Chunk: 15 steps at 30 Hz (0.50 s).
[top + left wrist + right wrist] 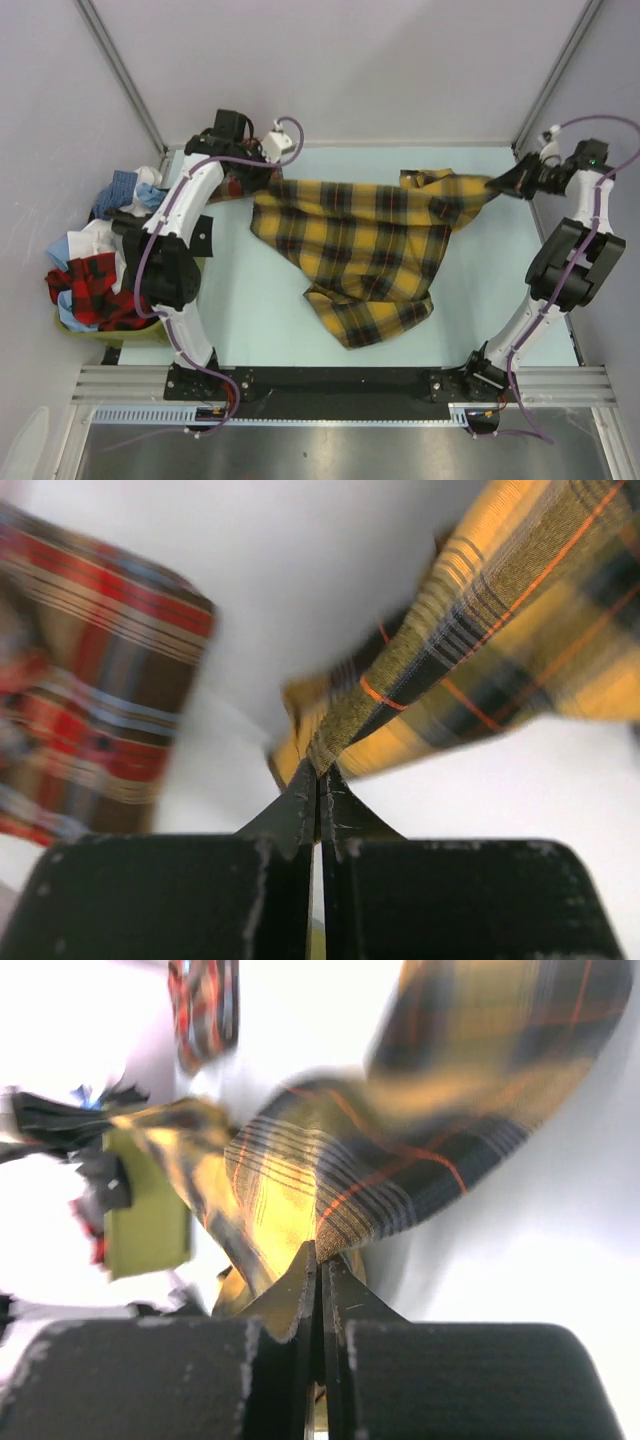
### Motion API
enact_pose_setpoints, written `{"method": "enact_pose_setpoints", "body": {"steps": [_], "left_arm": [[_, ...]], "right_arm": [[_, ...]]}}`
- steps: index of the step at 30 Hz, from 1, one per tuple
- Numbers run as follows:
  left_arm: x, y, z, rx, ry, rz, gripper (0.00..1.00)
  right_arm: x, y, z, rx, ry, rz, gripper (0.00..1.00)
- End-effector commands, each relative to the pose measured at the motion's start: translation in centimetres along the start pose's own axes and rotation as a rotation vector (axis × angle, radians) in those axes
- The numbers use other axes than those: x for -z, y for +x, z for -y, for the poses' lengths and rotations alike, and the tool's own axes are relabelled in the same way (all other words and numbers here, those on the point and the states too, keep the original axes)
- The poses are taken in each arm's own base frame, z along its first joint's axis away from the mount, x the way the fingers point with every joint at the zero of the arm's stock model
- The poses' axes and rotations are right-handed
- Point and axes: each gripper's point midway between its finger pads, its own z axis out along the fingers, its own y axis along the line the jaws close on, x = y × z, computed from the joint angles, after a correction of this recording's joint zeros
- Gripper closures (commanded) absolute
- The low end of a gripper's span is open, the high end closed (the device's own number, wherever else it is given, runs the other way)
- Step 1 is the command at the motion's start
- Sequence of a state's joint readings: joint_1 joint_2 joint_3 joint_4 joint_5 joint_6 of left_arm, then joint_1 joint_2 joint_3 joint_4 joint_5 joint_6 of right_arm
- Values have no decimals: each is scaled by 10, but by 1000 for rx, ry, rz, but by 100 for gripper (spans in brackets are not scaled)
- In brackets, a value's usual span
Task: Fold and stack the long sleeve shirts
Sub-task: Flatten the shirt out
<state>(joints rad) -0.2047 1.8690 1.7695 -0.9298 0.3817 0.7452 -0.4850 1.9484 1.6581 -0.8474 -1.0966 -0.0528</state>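
Observation:
The yellow-and-black plaid shirt (365,240) hangs stretched across the back of the table between my two grippers, its lower part draped onto the table. My left gripper (262,178) is shut on its left end; the left wrist view shows the cloth (480,650) pinched at the fingertips (318,772). My right gripper (497,184) is shut on its right end, and the right wrist view shows the cloth (360,1180) held in my right gripper (320,1252). A red-orange plaid shirt (90,680) shows blurred at the left of the left wrist view.
An olive bin (150,330) at the left edge holds a heap of clothes, among them a red-and-black plaid piece (90,290) and blue and white pieces (125,195). Metal frame posts stand at the table's back corners. A black rail (330,382) runs along the near edge.

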Motion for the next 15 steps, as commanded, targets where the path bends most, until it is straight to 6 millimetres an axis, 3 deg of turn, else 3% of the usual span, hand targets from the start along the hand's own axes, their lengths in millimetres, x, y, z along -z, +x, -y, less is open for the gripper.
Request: {"method": "enact_pose_setpoints", "body": {"steps": [1, 6, 7, 13, 15], "left_arm": [[52, -71, -22, 22, -89, 199, 100], [93, -112, -52, 31, -254, 312, 100], [109, -126, -59, 18, -303, 360, 100], [160, -169, -82, 5, -464, 503, 100], [181, -183, -91, -4, -531, 546, 100]], "right_arm": [[38, -70, -70, 223, 17, 176, 100], [67, -125, -130, 390, 16, 337, 100], [73, -135, -140, 424, 13, 373, 100], [97, -170, -208, 580, -1, 547, 100], [105, -185, -218, 603, 16, 609, 100]]}}
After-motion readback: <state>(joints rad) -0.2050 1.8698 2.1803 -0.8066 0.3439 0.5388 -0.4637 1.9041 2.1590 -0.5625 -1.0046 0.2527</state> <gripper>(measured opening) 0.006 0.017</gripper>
